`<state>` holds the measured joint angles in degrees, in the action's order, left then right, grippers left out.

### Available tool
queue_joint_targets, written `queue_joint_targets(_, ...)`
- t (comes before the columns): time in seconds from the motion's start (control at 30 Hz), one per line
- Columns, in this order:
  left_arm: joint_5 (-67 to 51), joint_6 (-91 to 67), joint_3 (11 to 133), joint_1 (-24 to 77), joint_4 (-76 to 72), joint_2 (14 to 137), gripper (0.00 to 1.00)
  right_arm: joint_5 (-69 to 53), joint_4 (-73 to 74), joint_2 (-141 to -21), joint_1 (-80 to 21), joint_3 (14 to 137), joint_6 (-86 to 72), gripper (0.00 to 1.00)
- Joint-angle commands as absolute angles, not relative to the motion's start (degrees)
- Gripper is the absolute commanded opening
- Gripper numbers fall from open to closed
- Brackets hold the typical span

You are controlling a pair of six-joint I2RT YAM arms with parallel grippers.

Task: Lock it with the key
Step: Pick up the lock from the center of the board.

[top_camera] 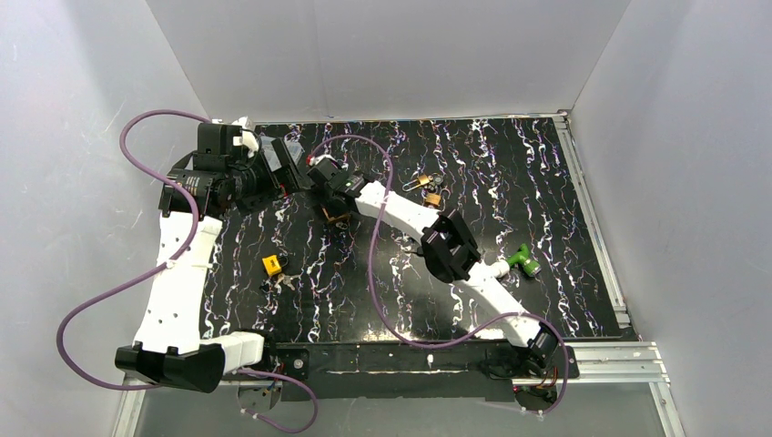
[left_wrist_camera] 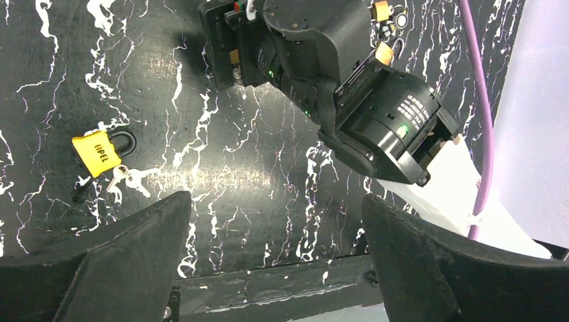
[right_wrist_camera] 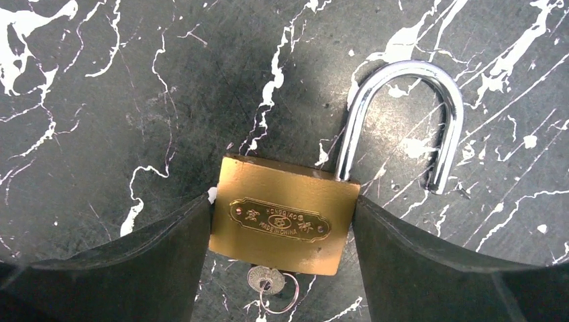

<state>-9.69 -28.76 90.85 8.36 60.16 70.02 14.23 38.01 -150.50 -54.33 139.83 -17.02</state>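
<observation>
- Right tool (right_wrist_camera: 283, 201) clamps the brass padlock (right_wrist_camera: 282, 225) by the two flat sides of its body, one of the fingers (right_wrist_camera: 168, 255) on each. Judgement: this steadies the body flat on the tabletop (right_wrist_camera: 100, 100) for the locking step.
- Shackle (right_wrist_camera: 402, 114) points ahead of the fingertips. Its free leg is out of the body and swung off to one side (not yet locked).
- Key (right_wrist_camera: 266, 278) sits in the keyway at the wrist-side end of the body, between the fingers, with its ring hanging.
- Right arm (top_camera: 401, 211) is stretched long and low across the tabletop, wrist pitched down.
- Left tool (left_wrist_camera: 275, 208) is spread wide with nothing in it, raised off the tabletop, with the right arm's wrist ahead of it. Judgement: it is positioned to work the key or shackle.
- Yellow padlock (left_wrist_camera: 97, 153) lies well off to its side, untouched.
</observation>
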Motion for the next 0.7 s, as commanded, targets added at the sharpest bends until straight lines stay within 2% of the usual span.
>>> queue_joint_targets(0.0,-10.0,-29.0,90.6,8.5,60.3,69.6,0.98,18.4,40.8,-152.5,-55.9,141.8,-14.7,0.79)
queue_joint_targets(0.17,-9.9,-29.4,90.1,8.5,60.1,69.3,0.98,18.3,42.3,-151.6,-56.3,139.8,-15.0,0.72)
queue_joint_targets(0.23,-9.7,-29.7,89.6,8.5,60.0,69.0,0.98,18.0,42.4,-150.4,-56.2,137.6,-15.6,0.65)
queue_joint_targets(0.27,-9.7,-29.7,89.0,8.6,59.7,68.8,0.98,17.9,41.7,-147.9,-56.2,134.0,-16.1,0.53)
queue_joint_targets(0.37,-9.9,-30.2,86.8,8.5,59.0,68.4,0.98,16.4,37.1,-141.2,-56.2,123.4,-16.6,0.4)
queue_joint_targets(0.5,-10.2,-30.8,83.7,8.7,57.2,67.6,0.98,13.2,28.3,-129.9,-56.1,108.3,-16.9,0.34)
queue_joint_targets(0.67,-10.4,-31.0,79.6,9.0,54.5,66.8,0.98,9.0,24.1,-119.3,-55.8,96.9,-17.7,0.29)
